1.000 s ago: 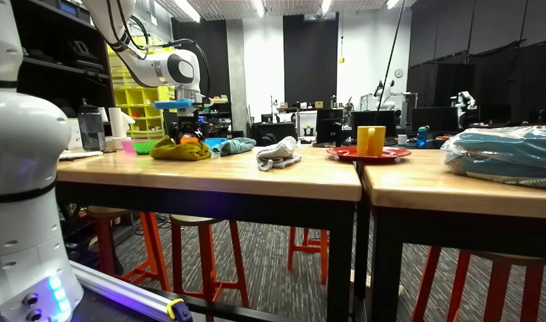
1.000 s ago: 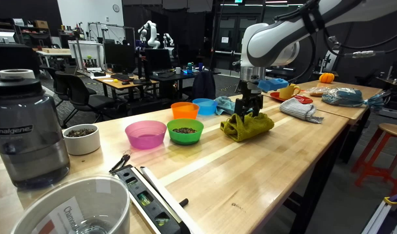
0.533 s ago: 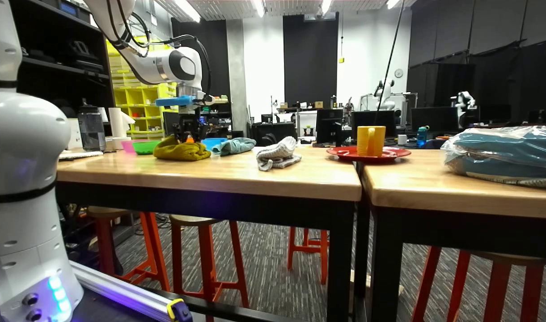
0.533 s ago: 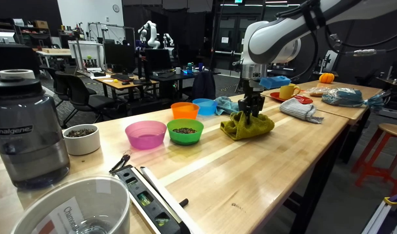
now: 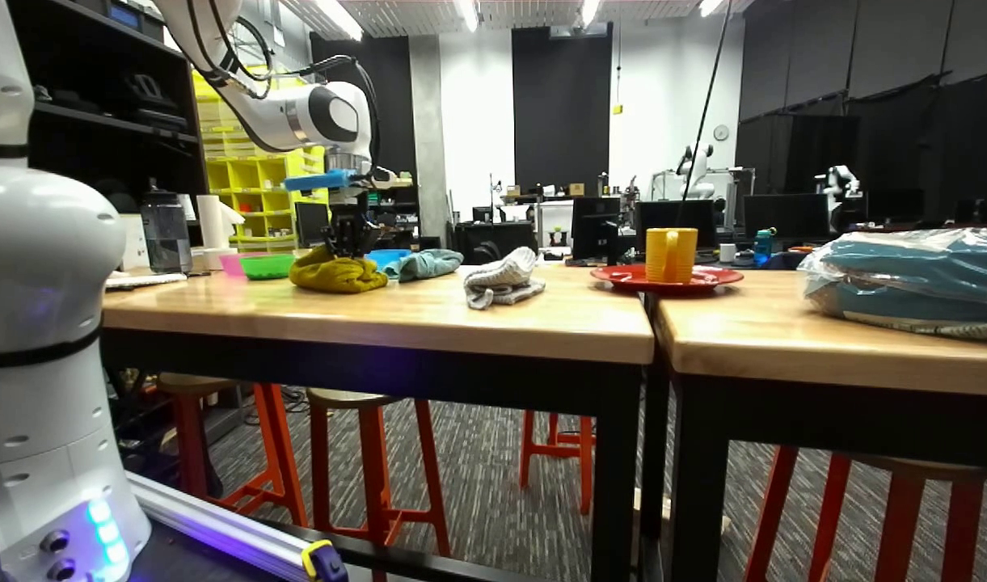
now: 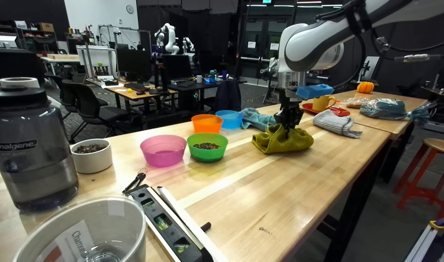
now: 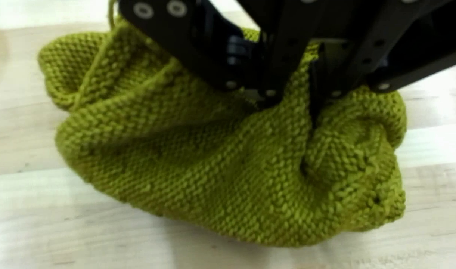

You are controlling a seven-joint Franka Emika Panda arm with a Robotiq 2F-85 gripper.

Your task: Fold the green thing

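Pinching a ridge of the soft yellow-green knitted cloth (image 7: 228,157) between the black fingers (image 7: 274,80), you probably grip mid-heap to draw one layer over the rest.

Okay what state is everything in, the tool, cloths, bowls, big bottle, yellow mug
Green cloth: bunched, pinched
Tool: closed on that cloth
Gray cloth: folded over
Light blue cloth: crumpled
Green bowl: upright, dark bits inside
White bowl: upright, dark bits inside
Pink bowl: upright
Orange bowl: upright, bottom hidden
Blue bowl: upright, bottom hidden
Big bottle: standing, lid on, partly filled
Yellow mug: upright on the red plate
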